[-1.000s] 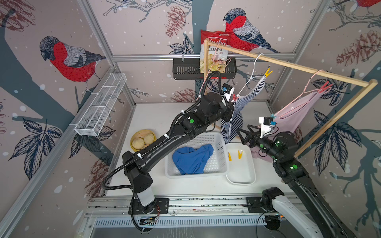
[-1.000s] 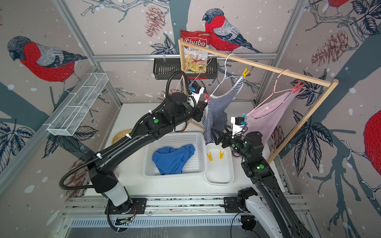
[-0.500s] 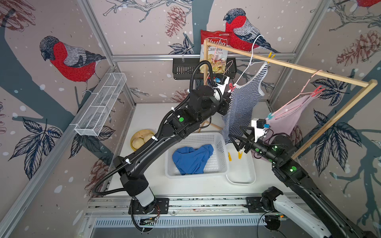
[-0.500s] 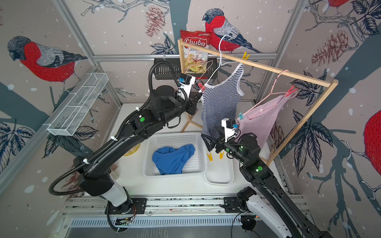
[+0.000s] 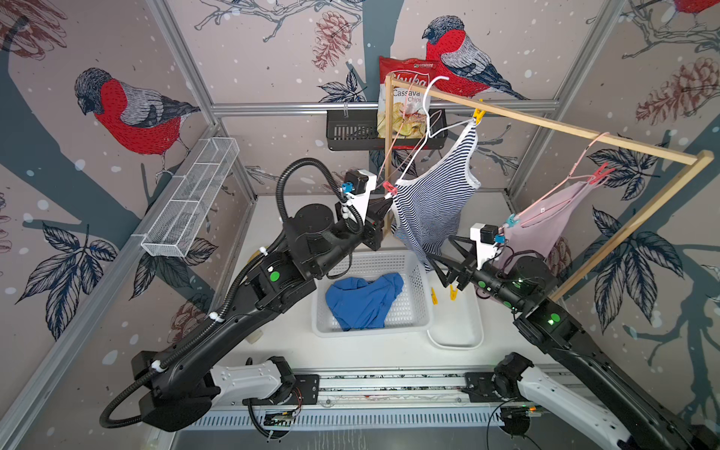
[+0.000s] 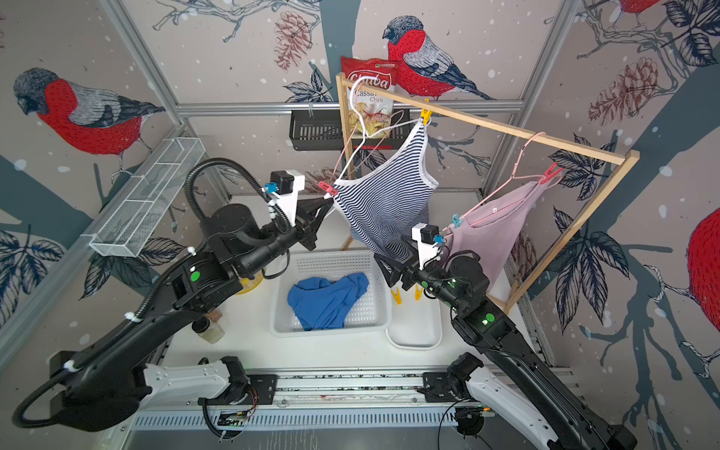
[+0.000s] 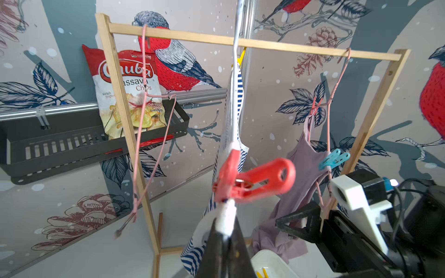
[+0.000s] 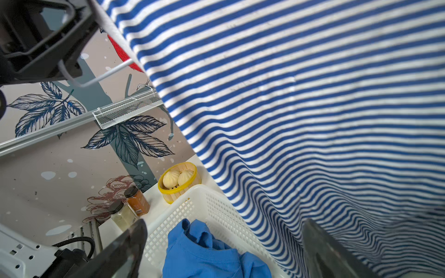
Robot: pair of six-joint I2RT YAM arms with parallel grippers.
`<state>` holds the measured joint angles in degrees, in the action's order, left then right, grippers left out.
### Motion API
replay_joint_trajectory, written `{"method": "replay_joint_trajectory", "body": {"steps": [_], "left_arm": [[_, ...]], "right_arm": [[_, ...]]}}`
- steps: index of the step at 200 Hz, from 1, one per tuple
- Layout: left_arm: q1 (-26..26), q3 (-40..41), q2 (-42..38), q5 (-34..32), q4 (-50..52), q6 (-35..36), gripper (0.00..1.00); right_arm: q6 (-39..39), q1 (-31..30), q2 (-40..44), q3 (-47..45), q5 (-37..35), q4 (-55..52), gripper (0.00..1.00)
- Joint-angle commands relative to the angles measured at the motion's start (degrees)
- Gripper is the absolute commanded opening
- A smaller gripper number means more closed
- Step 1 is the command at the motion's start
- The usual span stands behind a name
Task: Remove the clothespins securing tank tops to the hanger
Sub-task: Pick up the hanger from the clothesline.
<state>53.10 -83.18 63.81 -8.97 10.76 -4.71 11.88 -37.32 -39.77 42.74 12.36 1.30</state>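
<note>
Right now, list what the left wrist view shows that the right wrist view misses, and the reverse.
Left wrist only: the red clothespin, the teal clothespin on the mauve tank top, the chips bag. Right wrist only: the blue tank top in the white basket, the bun steamer. Both: the striped tank top on its white hanger, held by the shut left gripper.

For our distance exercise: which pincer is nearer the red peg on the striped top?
Left. The left pincer is shut on the hanger, beside the peg; the right pincer is open, lower, beside the striped top.
</note>
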Motion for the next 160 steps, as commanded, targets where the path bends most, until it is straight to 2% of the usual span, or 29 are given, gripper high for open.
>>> {"method": "replay_joint_trajectory", "body": {"steps": [1,43,75,108,160], "left_arm": [[0.0,1.4,-3.8,1.2,-8.8,-0.2,0.0],[0.0,0.9,-10.4,2.1,-8.0,1.5,0.0],[0.0,-1.4,-12.4,2.4,-8.2,2.6,0.0],[0.0,-4.9,-9.5,1.5,-5.4,4.1,0.0],[0.0,-2.6,-4.1,-0.2,-6.2,4.5,0.0]], "right_arm": [[-1.0,-0.5,0.3,1.0,-2.6,1.5,1.0],[-1.2,-1.0,1.8,0.8,-4.9,1.1,1.0],[-1.3,-1.1,1.5,0.8,-6.2,0.8,1.0],[-1.9,-1.1,1.2,0.8,-7.9,0.5,1.0],[-2.8,-1.0,2.2,-0.2,-10.9,-0.3,1.0]]}}
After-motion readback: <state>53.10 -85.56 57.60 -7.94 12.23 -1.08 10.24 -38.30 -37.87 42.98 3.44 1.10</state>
